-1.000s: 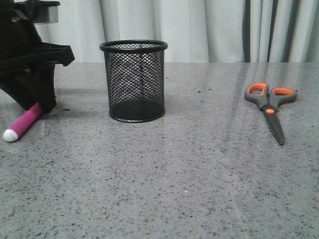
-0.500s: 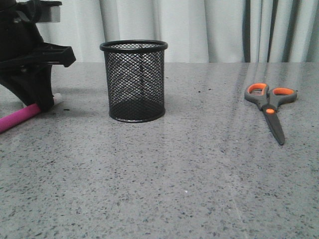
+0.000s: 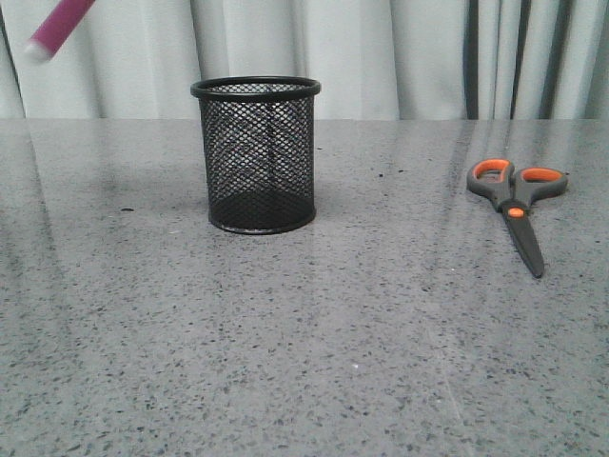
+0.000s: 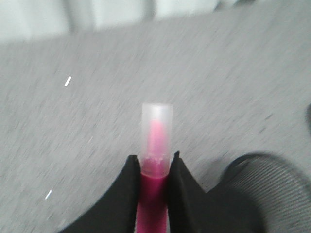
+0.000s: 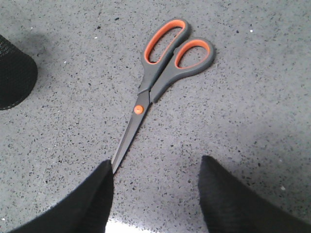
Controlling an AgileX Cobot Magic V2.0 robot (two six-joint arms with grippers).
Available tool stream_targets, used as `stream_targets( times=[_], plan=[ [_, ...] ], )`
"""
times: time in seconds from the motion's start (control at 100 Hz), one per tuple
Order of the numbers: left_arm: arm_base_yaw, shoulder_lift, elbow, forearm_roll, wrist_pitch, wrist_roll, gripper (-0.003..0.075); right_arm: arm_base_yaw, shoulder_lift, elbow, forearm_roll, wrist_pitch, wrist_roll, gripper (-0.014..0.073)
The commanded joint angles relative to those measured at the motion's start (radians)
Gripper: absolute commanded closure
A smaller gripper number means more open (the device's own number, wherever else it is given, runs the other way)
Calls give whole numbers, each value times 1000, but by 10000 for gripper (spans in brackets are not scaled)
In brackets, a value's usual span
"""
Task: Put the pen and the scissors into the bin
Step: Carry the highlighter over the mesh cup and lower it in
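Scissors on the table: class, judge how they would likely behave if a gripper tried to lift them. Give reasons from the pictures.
The scissors lie flat and closed, so fingers may struggle to get under them. The thin blades look smooth, probably slippery; the thicker handles seem easier to pinch. Flat shape: unlikely to roll.

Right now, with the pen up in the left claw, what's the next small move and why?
Probably carry the pen sideways until it hangs over the bin, then lower it. The left claw is shut on it, lifted well above the table and off to the bin's left, so it isn't over the opening yet.
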Motion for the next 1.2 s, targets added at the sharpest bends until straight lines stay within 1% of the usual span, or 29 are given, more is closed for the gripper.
stream_targets(
  times=[0.0, 0.12, 0.21, 0.41, 0.6, 0.89, 1.02, 1.1, 1.19],
  plan=[
    [-59, -36, -28, -21, -164, -9, 740, -6, -4, -36, 15, -51, -11, 239],
    [-148, -7, -28, -21, -287, -9, 740, -6, -4, -36, 15, -51, -11, 239],
    [-185, 33, -28, -21, -361, -7, 740, -6, -4, -36, 15, -51, -11, 239],
    [-229, 120, -28, -22, -408, -7, 740, -6, -4, -36, 15, -46, -11, 239],
    [-257, 162, -28, -22, -391, -7, 740, -6, -4, -36, 15, -46, -11, 239],
    [-256, 172, -28, -22, -311, -7, 739, -6, -4, -36, 15, -44, -11, 239],
    [-252, 172, -28, -22, -295, -7, 739, -6, -4, -36, 15, -44, -11, 239],
    [-252, 172, -28, -22, -285, -7, 732, -6, -4, -36, 15, -44, -11, 239],
    [-252, 172, -28, -22, -272, -7, 689, -6, -4, -36, 15, -44, -11, 239]
  ],
)
